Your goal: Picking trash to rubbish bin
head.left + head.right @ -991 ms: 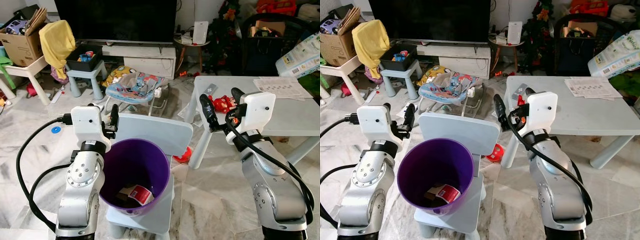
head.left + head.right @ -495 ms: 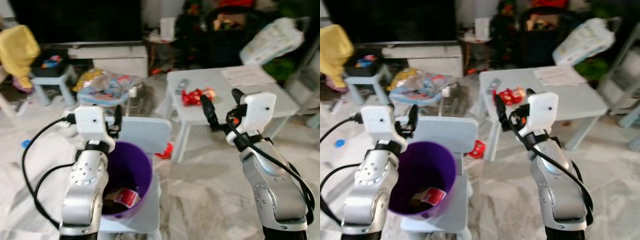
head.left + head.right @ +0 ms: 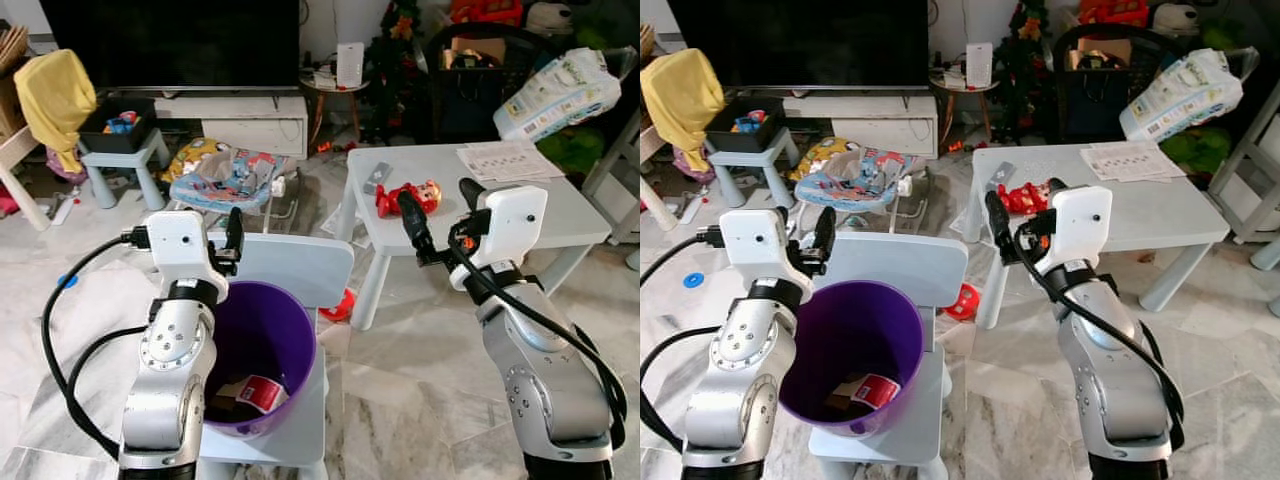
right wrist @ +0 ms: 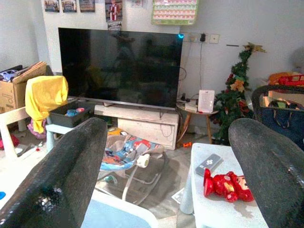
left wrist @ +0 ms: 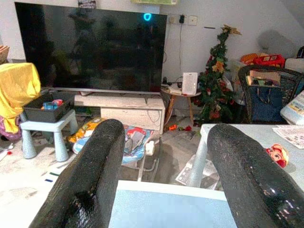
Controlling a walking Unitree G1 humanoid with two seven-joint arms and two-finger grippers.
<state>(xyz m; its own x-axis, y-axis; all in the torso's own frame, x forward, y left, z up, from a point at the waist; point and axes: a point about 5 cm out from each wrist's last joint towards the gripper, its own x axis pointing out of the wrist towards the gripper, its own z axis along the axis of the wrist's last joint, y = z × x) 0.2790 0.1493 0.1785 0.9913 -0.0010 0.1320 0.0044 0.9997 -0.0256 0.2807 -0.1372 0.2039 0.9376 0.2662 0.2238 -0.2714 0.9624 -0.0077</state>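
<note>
Bin (image 3: 262, 340), purple, sits on the seat of a small pale chair (image 3: 300, 268) and serves as the reference here. Inside it, at the bottom: a red-and-white wrapper (image 3: 262, 394) lying on some darker scraps.

Left gripper (image 3: 232, 235) is raised just above the bin's rim on the robot's left side, in front of the chair back; fingers (image 5: 90, 180) spread apart, nothing between them. Right gripper (image 3: 440, 215) is held up to the right of the bin, over open floor between bin and white table (image 3: 570, 215); fingers (image 4: 66, 166) also spread wide, nothing held.

On the white table, right of and beyond the bin: a red toy figure (image 3: 408, 198), a grey remote-like object (image 3: 377, 177) beside it, and printed sheets (image 3: 512, 160) at the far end. A red item (image 3: 340, 305) lies on the floor just behind the chair, near the table leg.

Beyond the bin: baby bouncer (image 3: 225, 180), TV (image 3: 170, 45) on a low stand, yellow cloth (image 3: 55, 95) draped to the far left.
</note>
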